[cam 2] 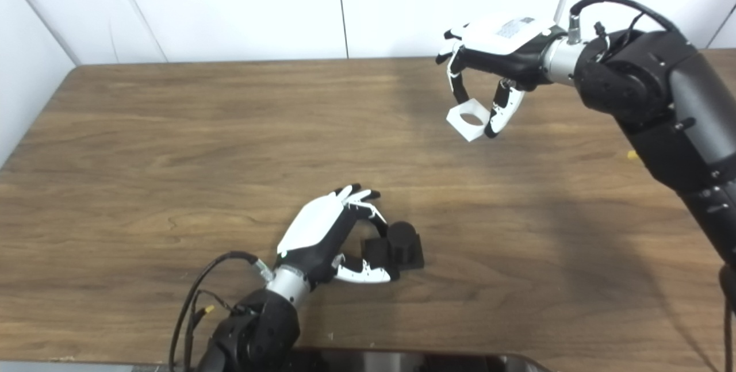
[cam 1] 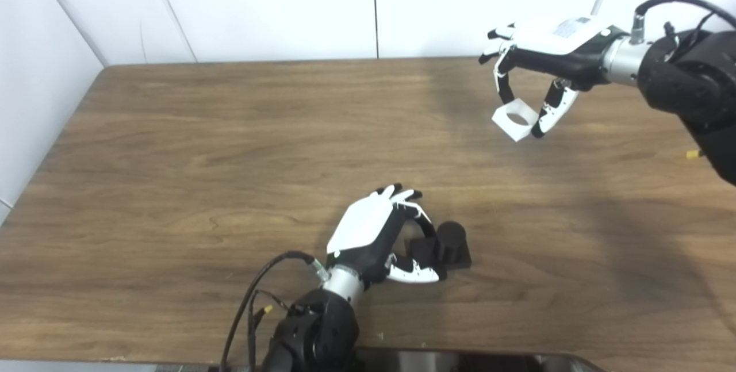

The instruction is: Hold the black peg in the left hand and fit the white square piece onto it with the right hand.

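Nearest the camera, low in the middle of the view, the left hand (cam 1: pixel 374 234) comes in over the near edge of the wooden table (cam 1: pixel 172 148) and curls around the black peg (cam 1: pixel 445 245), which stands on its dark base on the tabletop just right of that hand; the fingers arch over the near side of the base and the thumb lies along its front, so the hand looks to be gripping the base, though whether the grip is firm or only resting cannot be told, and the peg does not look lifted. The peg's round post stands roughly upright, its long axis pointing up from the table, with its top bare and open to approach from above. The white square piece (cam 1: pixel 514 120), a small frame with a hole through its middle, hangs well apart from the peg, up and to the right near the far side of the table, pinched between fingertip and thumb of the right hand (cam 1: pixel 537 67), which is raised above the surface with the other fingers spread loosely. The piece looks tilted, its hole facing partly toward the camera rather than straight down. In my judgement the coming move turns on carrying the piece down and left toward the post and levelling it so the hole lines up with the upright axis
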Controlling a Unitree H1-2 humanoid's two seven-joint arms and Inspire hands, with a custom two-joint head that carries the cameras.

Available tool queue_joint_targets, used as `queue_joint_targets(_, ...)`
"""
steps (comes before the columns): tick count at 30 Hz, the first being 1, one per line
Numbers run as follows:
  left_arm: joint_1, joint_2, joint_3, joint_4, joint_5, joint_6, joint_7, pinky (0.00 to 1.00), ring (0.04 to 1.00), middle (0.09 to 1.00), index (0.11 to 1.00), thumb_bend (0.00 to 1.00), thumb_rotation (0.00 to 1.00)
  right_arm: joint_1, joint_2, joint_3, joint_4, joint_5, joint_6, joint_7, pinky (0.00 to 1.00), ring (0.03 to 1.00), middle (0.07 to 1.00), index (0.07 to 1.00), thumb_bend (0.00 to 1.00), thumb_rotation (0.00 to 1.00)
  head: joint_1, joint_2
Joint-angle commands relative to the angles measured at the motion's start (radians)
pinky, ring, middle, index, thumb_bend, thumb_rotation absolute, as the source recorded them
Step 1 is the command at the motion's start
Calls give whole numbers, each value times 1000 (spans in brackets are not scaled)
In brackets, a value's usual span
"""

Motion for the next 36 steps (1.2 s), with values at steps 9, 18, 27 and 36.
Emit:
queue_joint_targets(9,13,38,36,9,15,37,-39,1000,1000,919,488,517,69,-8,-12,-71,-189,82,51,71,997,1000,883,490,525,140,-7,-3)
queue_joint_targets(18,8,62,35,5,37,36,-51,1000,1000,913,490,517,75,10,-4,-72,-332,92,124,141,994,1000,886,490,525,141,-19,-20)
queue_joint_targets(27,4,61,58,21,22,33,-22,1000,1000,905,490,518,74,29,18,-57,-423,108,157,181,985,1000,900,490,525,143,-39,-39)
queue_joint_targets(36,1,72,86,15,-16,30,-36,1000,1000,921,492,516,74,63,79,-26,-426,47,134,168,978,1000,913,490,525,144,-46,-49)
